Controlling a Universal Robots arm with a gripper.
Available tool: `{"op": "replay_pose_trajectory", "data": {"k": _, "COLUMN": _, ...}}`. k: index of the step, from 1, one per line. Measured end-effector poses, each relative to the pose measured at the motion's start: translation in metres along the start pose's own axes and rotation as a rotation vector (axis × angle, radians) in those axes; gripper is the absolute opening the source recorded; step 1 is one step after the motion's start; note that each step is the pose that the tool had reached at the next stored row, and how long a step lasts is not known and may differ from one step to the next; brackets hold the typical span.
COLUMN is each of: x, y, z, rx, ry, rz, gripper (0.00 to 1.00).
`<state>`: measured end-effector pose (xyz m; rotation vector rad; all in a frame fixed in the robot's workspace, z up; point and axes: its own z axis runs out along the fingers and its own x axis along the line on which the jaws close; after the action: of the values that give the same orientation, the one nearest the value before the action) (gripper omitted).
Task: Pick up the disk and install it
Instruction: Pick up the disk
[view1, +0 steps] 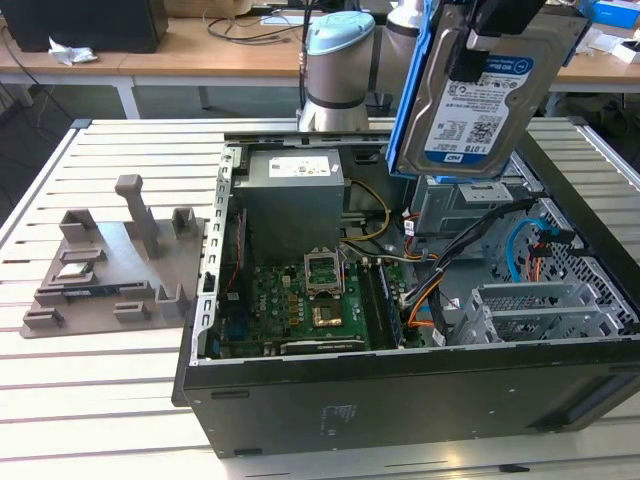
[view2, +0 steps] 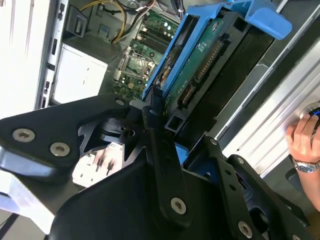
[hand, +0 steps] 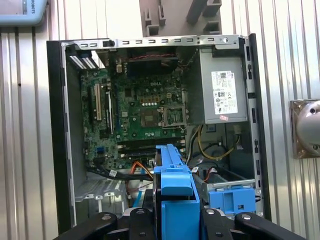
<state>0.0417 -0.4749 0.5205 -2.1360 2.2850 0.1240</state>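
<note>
The disk (view1: 478, 105) is a silver hard drive with a blue-and-white label in a blue plastic caddy. It hangs on edge, tilted, high above the open computer case (view1: 400, 400) at the exterior view's right. My gripper (view1: 490, 35) is shut on its upper end. In the first wrist view the caddy's blue edge (hand: 175, 195) sits between my black fingers (hand: 216, 220), over the case's drive area. The second wrist view shows the disk's green circuit-board side (view2: 200, 65) and a blue end tab (view2: 267, 20).
Inside the case lie the motherboard (view1: 310, 300), the grey power-supply box (view1: 295, 190), cables and a metal drive cage (view1: 540, 310). Another blue caddy (hand: 230, 195) sits in the case. A grey fixture (view1: 110, 265) stands on the slatted table. A person's hand (view2: 305, 140) is near the table edge.
</note>
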Motion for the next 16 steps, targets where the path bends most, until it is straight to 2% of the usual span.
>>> {"op": "replay_pose_trajectory", "data": {"k": 16, "x": 0.0291, "y": -0.0022, "z": 0.0033, "rx": 0.0, "ry": -0.0001, "rz": 0.0, "gripper": 0.37}}
